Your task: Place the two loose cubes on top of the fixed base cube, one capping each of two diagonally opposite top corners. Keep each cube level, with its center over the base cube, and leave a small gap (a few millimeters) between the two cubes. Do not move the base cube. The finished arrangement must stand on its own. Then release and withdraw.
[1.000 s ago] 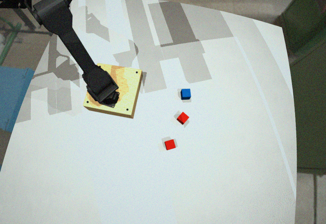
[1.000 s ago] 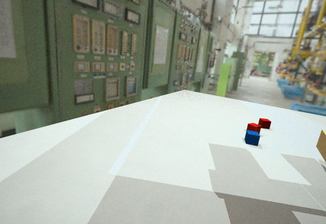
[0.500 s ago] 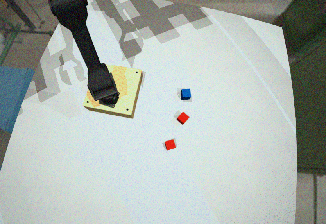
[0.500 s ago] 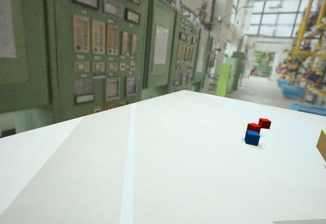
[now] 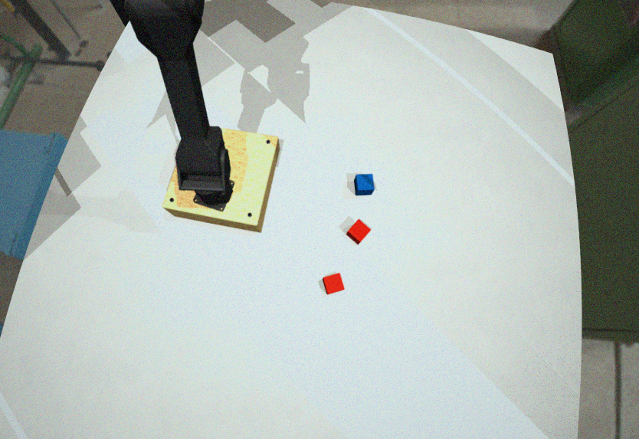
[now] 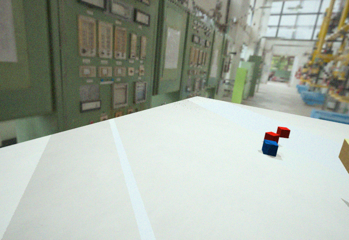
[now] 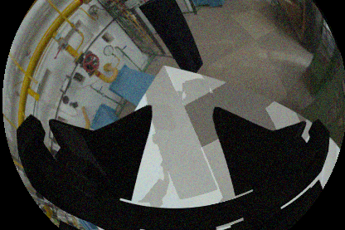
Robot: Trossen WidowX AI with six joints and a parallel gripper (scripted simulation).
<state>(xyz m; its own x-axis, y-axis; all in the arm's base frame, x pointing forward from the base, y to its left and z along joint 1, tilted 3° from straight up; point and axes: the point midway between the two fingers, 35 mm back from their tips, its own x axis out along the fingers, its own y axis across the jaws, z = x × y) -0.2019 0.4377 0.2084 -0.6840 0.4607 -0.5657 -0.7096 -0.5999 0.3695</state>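
top view: the blue cube [image 5: 364, 184] [image 6: 270, 147] and two red cubes, the middle one [image 5: 358, 230] [image 6: 271, 137] and the end one [image 5: 333, 283] [image 6: 283, 132], sit apart on the tabletop [image 5: 438, 294] [image 6: 183, 175] [image 7: 182, 178], between the wooden base [image 5: 253, 181] and its right edge. the fingers are partly open, holding nothing. which cube is fixed isn't shown; probably the blue one, so picking wrongly could spoil things. the middle red cube sits turned, so a crooked grasp could tilt it. pale light and grey shadows cross the white surface; green cabinets [image 5: 611, 207] [image 6: 106, 48] stand beyond.
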